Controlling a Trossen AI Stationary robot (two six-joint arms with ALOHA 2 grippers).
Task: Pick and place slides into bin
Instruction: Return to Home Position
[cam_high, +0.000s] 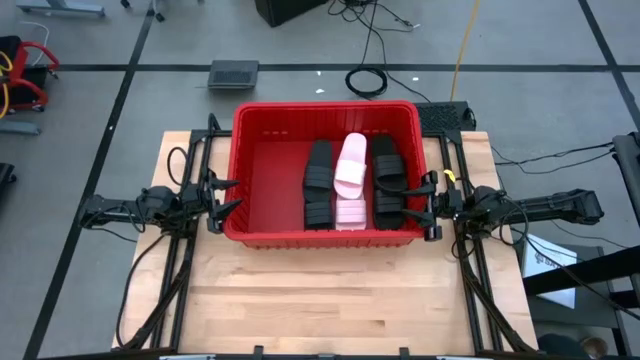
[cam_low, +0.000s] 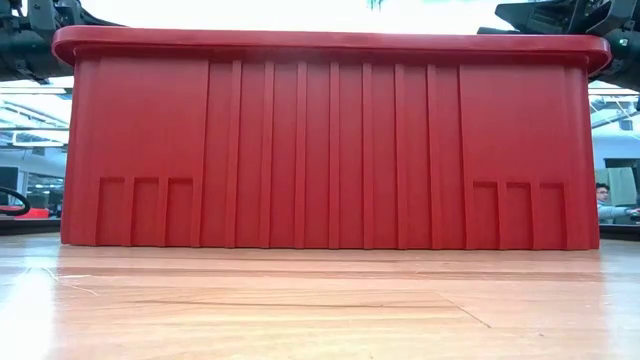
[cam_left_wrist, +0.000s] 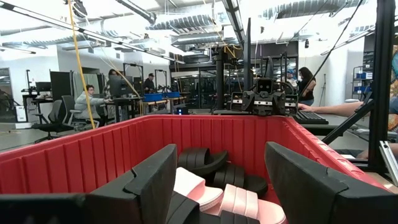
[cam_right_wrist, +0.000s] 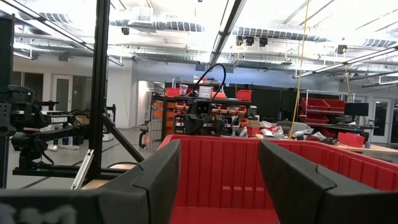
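The left arm (cam_high: 130, 208) lies stretched out low and level, reaching inward with a straight wrist. Its left gripper (cam_high: 226, 196) points across at the other arm, with its two fingers (cam_left_wrist: 152, 180) spread wide apart and gripping nothing. The right arm (cam_high: 545, 205) mirrors it from the opposite side, also extended flat with a straight wrist, and the right gripper (cam_high: 429, 205) faces the left one, its own fingers (cam_right_wrist: 158, 171) parted wide and empty. The two grippers sit at about the same height, on roughly one line and well apart from each other.
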